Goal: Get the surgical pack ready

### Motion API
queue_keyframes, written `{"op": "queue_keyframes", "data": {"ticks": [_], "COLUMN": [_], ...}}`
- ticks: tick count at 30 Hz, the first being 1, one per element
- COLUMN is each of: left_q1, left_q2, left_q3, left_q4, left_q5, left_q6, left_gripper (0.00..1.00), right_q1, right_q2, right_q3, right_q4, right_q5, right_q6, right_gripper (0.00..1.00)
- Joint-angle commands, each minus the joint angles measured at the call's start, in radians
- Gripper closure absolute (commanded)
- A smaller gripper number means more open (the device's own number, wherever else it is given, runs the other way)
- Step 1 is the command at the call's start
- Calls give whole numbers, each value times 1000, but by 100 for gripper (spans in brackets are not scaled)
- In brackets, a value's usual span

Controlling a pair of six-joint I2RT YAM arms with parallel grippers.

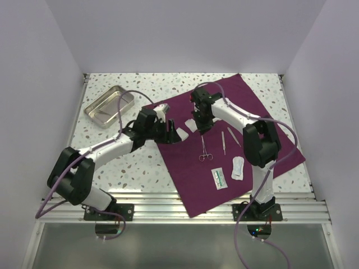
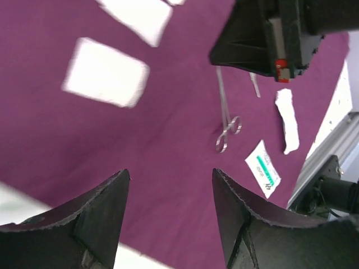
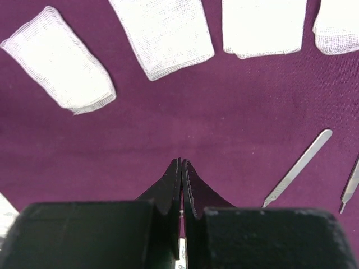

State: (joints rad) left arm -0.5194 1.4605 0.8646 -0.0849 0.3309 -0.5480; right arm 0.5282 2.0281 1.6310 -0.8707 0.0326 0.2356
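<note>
The surgical pack is a deep purple cloth (image 1: 247,120) spread flat as a wide sheet. On it lie white gauze pads (image 1: 182,133), forceps (image 1: 205,148), two thin metal handles (image 1: 222,140), a printed packet (image 1: 220,178) and a white strip (image 1: 238,168). My left gripper (image 1: 168,131) hovers open and empty over the cloth's left part (image 2: 168,112), near a gauze pad (image 2: 106,80). My right gripper (image 1: 201,126) is shut, its tips (image 3: 182,161) low over bare cloth (image 3: 179,123) just below a row of gauze pads (image 3: 162,33), at the forceps' tip end (image 2: 227,126).
A metal tray (image 1: 109,106) holding an instrument stands at the back left on the speckled table. White walls close in the sides and back. A metal rail (image 1: 168,204) runs along the near edge. The right gripper's body (image 2: 275,39) shows in the left wrist view.
</note>
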Motion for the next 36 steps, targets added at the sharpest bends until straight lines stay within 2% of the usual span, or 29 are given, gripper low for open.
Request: {"op": "queue_keyframes", "data": {"ticks": [1, 8, 18, 28, 31, 33, 34, 35, 36], "left_q1": [-66, -183, -243, -266, -269, -271, -269, -269, -269], "left_q2": [47, 187, 386, 468, 486, 504, 509, 514, 517], "left_q3": [-27, -55, 33, 56, 66, 76, 79, 85, 89], "left_q4": [252, 499, 620, 735, 745, 751, 752, 746, 746], "left_q5": [8, -30, -75, -53, -47, -35, -24, -20, -13], "left_q6": [-84, -145, -178, -234, -239, -251, -256, -257, -259], "left_gripper": [35, 34, 34, 36, 39, 45, 50, 62, 67], "right_q1": [-2, -2, -8, -8, -8, -11, -10, -11, -11], "right_q2": [-62, -80, -97, -111, -115, -120, -121, -123, -123], "right_q3": [-13, -46, -76, -88, -91, -92, -91, -91, -89], "right_q4": [-16, 2, 18, 18, 16, 16, 15, 13, 13], "right_q5": [-25, -54, -94, -112, -112, -114, -114, -117, -115], "right_q6": [19, 41, 56, 67, 67, 68, 70, 71, 73], "right_gripper": [100, 100, 100, 100, 100, 100, 100, 100, 100]}}
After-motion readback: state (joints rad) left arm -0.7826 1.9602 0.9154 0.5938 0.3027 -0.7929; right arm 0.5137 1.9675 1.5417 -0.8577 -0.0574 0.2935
